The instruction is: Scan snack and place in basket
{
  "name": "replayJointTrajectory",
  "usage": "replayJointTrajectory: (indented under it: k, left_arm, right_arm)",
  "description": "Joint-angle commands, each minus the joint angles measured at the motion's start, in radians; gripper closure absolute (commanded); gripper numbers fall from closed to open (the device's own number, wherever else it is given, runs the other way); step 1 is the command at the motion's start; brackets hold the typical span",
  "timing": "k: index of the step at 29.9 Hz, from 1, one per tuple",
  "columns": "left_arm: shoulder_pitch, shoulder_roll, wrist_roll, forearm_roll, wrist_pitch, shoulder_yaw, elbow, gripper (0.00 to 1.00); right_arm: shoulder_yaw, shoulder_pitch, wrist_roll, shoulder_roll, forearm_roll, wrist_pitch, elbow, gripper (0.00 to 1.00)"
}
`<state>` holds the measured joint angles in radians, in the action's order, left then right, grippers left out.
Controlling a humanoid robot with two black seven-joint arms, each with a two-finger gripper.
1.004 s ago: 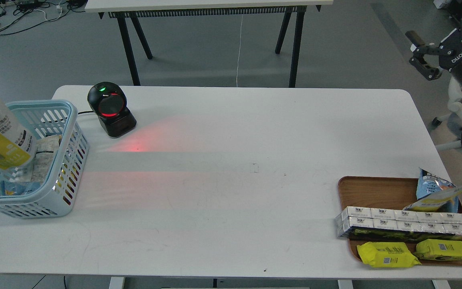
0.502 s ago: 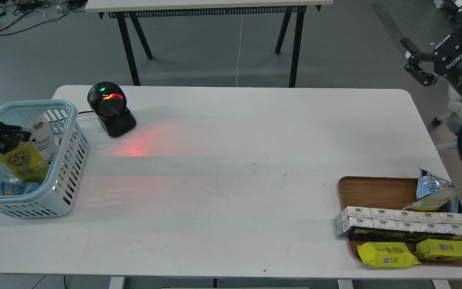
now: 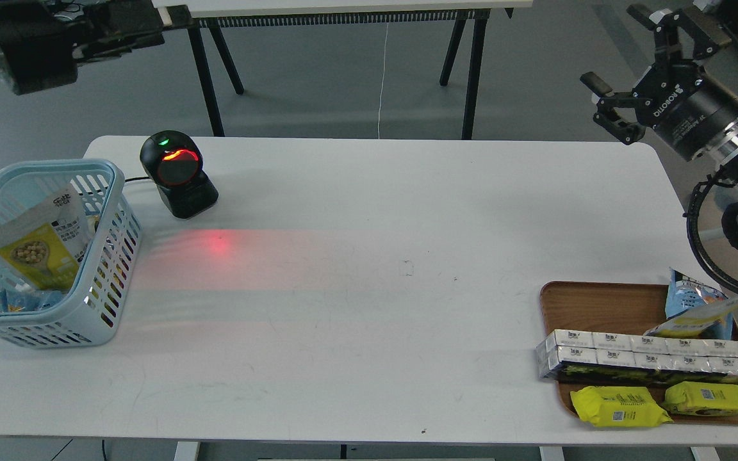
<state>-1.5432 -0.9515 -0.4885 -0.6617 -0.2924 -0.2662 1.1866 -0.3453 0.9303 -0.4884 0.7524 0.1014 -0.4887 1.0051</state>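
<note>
The snack (image 3: 39, 244), a pouch with a white top, a yellow lower part and a picture of nuts, leans inside the light blue basket (image 3: 120, 192) at the table's left edge, free of any gripper. My left gripper (image 3: 141, 31) is high above the basket at the top left, dark and blurred; its fingers cannot be told apart. My right gripper (image 3: 619, 51) is open and empty, in the air over the table's far right corner.
A black barcode scanner (image 3: 177, 173) with a red window stands right of the basket and casts red light on the table. A brown wooden tray (image 3: 599, 301) at the front right holds white boxes (image 3: 651, 358), two yellow packs (image 3: 619, 406) and a blue-and-yellow pouch (image 3: 696, 307).
My left gripper lowered the snack into the basket, let it go and rose to the top left. My right gripper moved left, toward the table's far right corner.
</note>
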Motion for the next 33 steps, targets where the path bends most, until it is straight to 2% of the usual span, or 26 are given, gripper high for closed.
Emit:
replayJointTrajectory:
  k: [1, 7, 12, 18, 22, 26, 33]
  left_arm:
    - [0.000, 0.121, 0.000, 0.200, -0.007, 0.010, -0.036, 0.09]
    - [0.028, 0.299, 0.000, 0.473, -0.039, 0.096, -0.154, 0.08]
    - [0.051, 0.434, 0.000, 0.528, -0.196, 0.131, -0.326, 0.08]
    - [0.081, 0.545, 0.000, 0.528, -0.196, 0.131, -0.462, 0.07]
    - [0.118, 0.566, 0.000, 0.524, -0.196, 0.131, -0.483, 0.06]
    - [0.179, 0.562, 0.000, 0.511, -0.196, 0.131, -0.470, 0.06]
    - [0.262, 0.435, 0.000, 0.487, -0.196, 0.131, -0.363, 0.02]
  right_arm:
    - [0.000, 0.004, 0.000, -0.030, 0.009, 0.000, 0.000, 0.02]
    - [0.018, 0.031, 0.000, -0.093, 0.021, 0.000, -0.014, 0.02]
    - [0.022, 0.036, 0.000, -0.117, 0.023, 0.029, -0.002, 0.01]
    - [0.023, 0.035, 0.000, -0.122, 0.027, 0.027, 0.000, 0.01]
    - [0.025, 0.033, 0.000, -0.131, 0.067, 0.027, -0.002, 0.01]
    - [0.025, 0.021, 0.000, -0.134, 0.208, 0.027, 0.015, 0.01]
    - [0.069, 0.005, 0.000, -0.119, 0.262, 0.018, 0.055, 0.01]
